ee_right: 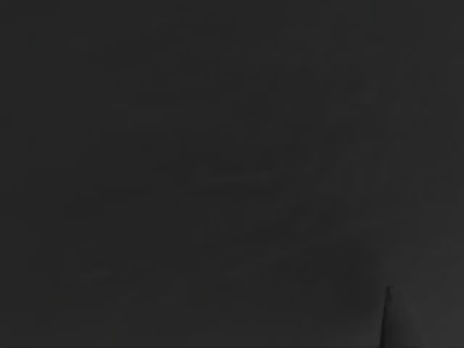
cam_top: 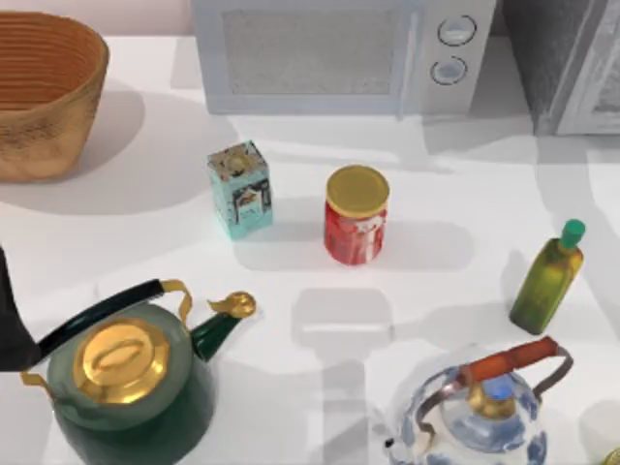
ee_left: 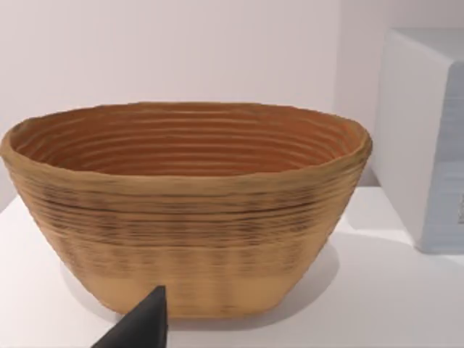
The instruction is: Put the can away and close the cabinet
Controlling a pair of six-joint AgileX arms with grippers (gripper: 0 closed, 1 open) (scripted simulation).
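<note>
Red can [cam_top: 356, 217] with gold lid, white label print on the side, upright near table centre, nothing gripping it. Cabinet [cam_top: 565, 64] at far right corner: speckled dark-grey face, pale-grey framed door [cam_top: 598, 85] angled outward, apparently ajar; interior not visible.

Teal box [cam_top: 240, 189] just left of can, apart from it. White microwave [cam_top: 339, 53] behind both, two round knobs on its right side. Wicker basket [cam_top: 44, 92] at far left corner, also seen close up in left wrist view [ee_left: 188, 210] beside microwave's side wall. Green oil bottle [cam_top: 548, 278] with green cap at right, standing between can and cabinet side of table. Dark green kettle [cam_top: 131, 383] with gold lid at near left, spout pointing toward centre. Blue-white kettle [cam_top: 484, 412] with orange-brown handle at near right.

Left arm [cam_top: 12, 320] parked at left edge beside green kettle; one dark fingertip [ee_left: 141, 326] visible in left wrist view, gripper opening cannot tell. Right wrist view dark; right gripper state cannot tell.
</note>
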